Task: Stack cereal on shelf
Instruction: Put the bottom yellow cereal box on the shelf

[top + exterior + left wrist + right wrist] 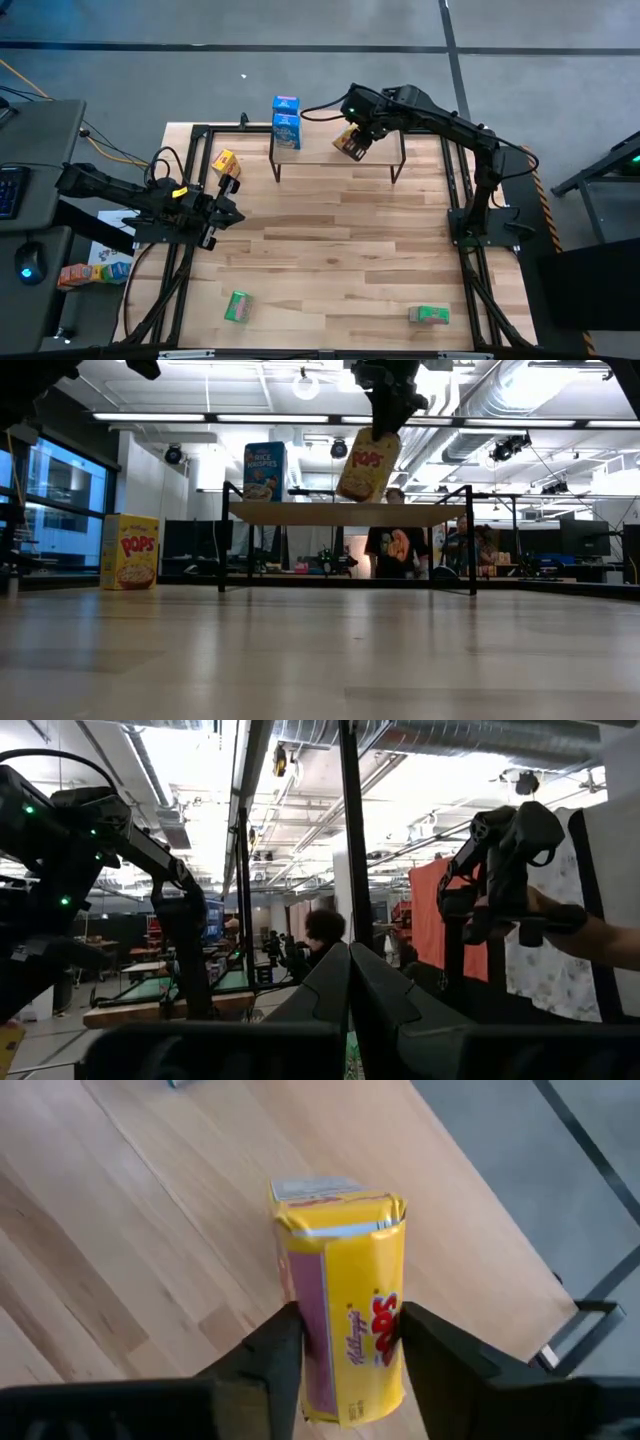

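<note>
A yellow box (345,1330) is pinched between the jaws of the right gripper (356,141) and held above the shelf (375,153), tilted and clear of the board. The placing step is judged to be in hand; next, the box needs to be righted and lowered onto the bare board at 3 o'clock of the blue box (287,131).

The gap under the box is shown only by the low view. The spare boxes are laid out in full only by the high view: a second blue (285,103), a yellow (225,162), two green (238,306). The left gripper (228,206) is parked at 9 o'clock on the table (340,260), jaws pressed together
</note>
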You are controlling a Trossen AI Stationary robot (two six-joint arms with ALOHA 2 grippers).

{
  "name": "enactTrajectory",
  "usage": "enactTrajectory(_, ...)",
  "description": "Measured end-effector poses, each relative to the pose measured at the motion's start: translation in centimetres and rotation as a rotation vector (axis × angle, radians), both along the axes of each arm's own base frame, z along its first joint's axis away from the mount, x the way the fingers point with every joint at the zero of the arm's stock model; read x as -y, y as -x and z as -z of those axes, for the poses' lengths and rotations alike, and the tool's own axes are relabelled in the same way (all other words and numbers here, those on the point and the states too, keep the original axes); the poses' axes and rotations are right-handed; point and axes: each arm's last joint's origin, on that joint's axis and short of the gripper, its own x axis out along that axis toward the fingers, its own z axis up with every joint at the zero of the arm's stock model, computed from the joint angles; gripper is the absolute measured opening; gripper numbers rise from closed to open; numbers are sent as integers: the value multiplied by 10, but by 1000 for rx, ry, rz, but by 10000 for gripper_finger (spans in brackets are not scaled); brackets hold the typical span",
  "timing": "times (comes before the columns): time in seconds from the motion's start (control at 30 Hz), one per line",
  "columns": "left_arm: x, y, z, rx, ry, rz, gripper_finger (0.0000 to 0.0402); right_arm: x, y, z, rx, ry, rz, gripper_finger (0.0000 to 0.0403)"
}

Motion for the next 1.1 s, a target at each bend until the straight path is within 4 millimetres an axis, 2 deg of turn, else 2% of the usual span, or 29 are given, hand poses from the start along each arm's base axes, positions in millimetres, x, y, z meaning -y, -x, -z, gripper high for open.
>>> enactTrajectory(0.27,0,0,0,-3,0,0,3,3,-10,-5,88,58,-67,177)
enactTrajectory(0.47,0,0,0,-4,-1,0,3,4,-13,-7,89,102,-141,177)
enactTrajectory(0.6,0,0,1,-10,-1,0,3,0,-3,-7,10,80,-169,170)
enactTrajectory(0.73,0,-1,3,-32,-5,0,3,-9,14,-13,-64,64,-169,151)
enactTrajectory(0.87,0,-2,4,-48,-2,-15,3,-20,27,-23,-68,73,-150,125)
enactTrajectory(1.0,-1,-2,4,-52,12,-47,3,-31,25,-28,-35,87,-182,88)
enactTrajectory(1.1,-1,-2,4,-46,-11,-60,3,-38,17,-19,-12,108,-234,49)
